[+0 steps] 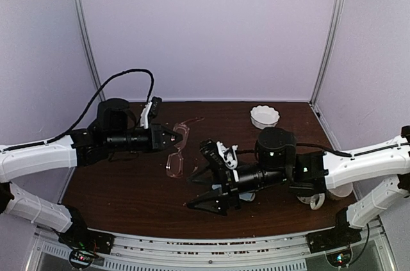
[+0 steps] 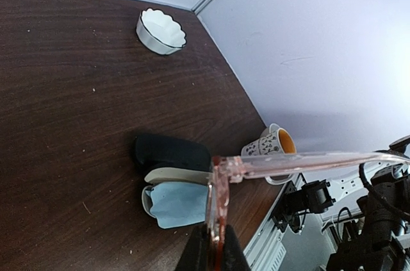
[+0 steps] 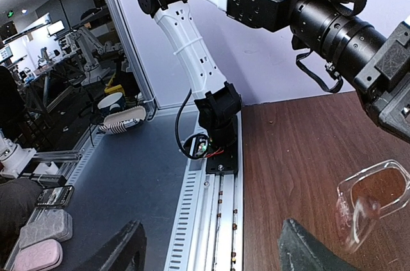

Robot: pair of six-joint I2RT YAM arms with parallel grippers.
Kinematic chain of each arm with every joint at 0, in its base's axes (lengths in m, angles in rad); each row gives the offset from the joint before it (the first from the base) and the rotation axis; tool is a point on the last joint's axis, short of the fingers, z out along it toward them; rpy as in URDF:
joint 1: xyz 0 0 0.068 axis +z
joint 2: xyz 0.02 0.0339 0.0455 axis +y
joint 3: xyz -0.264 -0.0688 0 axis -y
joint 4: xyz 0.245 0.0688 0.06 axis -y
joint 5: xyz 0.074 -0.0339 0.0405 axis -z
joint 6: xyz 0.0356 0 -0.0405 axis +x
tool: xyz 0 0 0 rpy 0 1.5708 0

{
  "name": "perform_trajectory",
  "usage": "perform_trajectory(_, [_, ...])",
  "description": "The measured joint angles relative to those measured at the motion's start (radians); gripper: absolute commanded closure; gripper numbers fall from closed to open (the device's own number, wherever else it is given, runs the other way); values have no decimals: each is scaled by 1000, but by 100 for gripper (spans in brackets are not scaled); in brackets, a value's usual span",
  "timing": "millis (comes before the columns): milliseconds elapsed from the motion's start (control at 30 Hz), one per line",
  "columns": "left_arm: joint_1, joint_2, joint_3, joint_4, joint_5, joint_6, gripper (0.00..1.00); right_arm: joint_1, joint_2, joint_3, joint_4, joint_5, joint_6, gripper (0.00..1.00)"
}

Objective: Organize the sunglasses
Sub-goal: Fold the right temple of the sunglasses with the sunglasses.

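The dark wooden table (image 1: 128, 188) carries all items but the sunglasses. The left gripper (image 1: 172, 136) is at the table's middle-left, clamped tight on the front frame of the sunglasses (image 2: 221, 194), a clear pinkish pair with one temple reaching out sideways; the pair is held up off the table. The right gripper (image 1: 208, 202) is near the front edge with its jaws spread wide and nothing between them. A black case (image 2: 170, 152) lies against a light-blue cloth (image 2: 179, 204). A white bowl (image 1: 264, 116) sits at the rear right.
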Motion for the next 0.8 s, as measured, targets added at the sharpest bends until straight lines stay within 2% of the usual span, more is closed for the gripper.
perform_trajectory(800, [-85,-1,2,90,47,64,100,-22,27,60,-6,-5,-19,27])
